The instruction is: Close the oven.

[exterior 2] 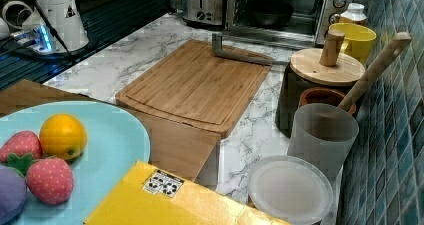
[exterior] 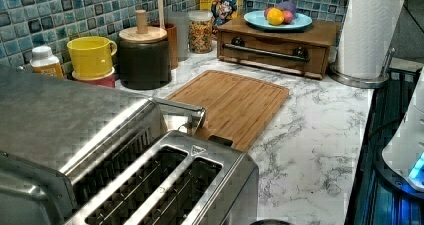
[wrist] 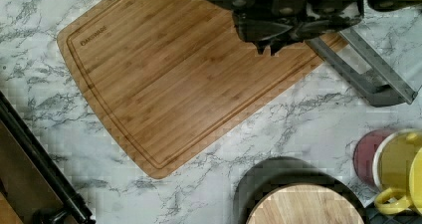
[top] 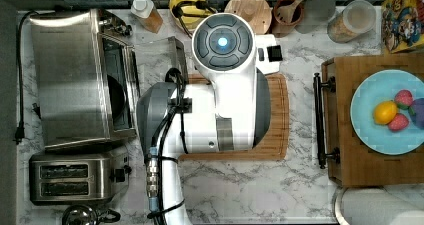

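The oven (top: 70, 80) is a large steel box at the top view's left, with its glass door (top: 155, 57) dropped down flat toward the cutting board. Its dark inside (exterior 2: 280, 10) shows in the right view, where the bar handle (exterior 2: 240, 52) reaches over the far edge of the board. In the wrist view my gripper (wrist: 270, 46) hangs above the board's corner, a short way from the handle (wrist: 358, 72) and not touching it. Its fingertips sit close together with nothing between them. My white arm (top: 220, 85) covers the board in the top view.
A two-slot toaster (top: 70, 177) stands beside the oven. A bamboo cutting board (wrist: 169, 79) lies mid-counter. A yellow mug (exterior 2: 352, 40), a dark canister with a wooden lid (exterior 2: 320, 70) and jars line the tiled wall. A wooden box bearing a blue plate (top: 370, 130) sits on the top view's right.
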Robot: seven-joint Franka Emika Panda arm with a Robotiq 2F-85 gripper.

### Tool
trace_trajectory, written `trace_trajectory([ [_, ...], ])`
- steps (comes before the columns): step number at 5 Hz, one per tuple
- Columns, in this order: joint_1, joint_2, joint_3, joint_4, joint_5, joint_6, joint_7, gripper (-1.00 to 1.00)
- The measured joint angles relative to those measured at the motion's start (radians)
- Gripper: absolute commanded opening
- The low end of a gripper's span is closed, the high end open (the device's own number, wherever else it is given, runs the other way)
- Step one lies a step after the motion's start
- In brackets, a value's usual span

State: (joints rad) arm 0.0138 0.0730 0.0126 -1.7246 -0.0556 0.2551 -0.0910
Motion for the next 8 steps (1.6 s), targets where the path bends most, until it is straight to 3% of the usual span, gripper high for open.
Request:
trace_trajectory([
  [2,0.0,0.022,0.006,0.0,-0.001,0.01,0.0,-1.0],
  [5,-0.03,0.126,0.007,0.003,0.244,0.047,-0.685,-1.0],
  [7,-0.095,0.233,0.006,-0.021,0.544,0.047,-0.991,-1.0],
  [8,-0.129,0.247,-0.008,-0.045,0.587,0.015,-1.102,-1.0],
])
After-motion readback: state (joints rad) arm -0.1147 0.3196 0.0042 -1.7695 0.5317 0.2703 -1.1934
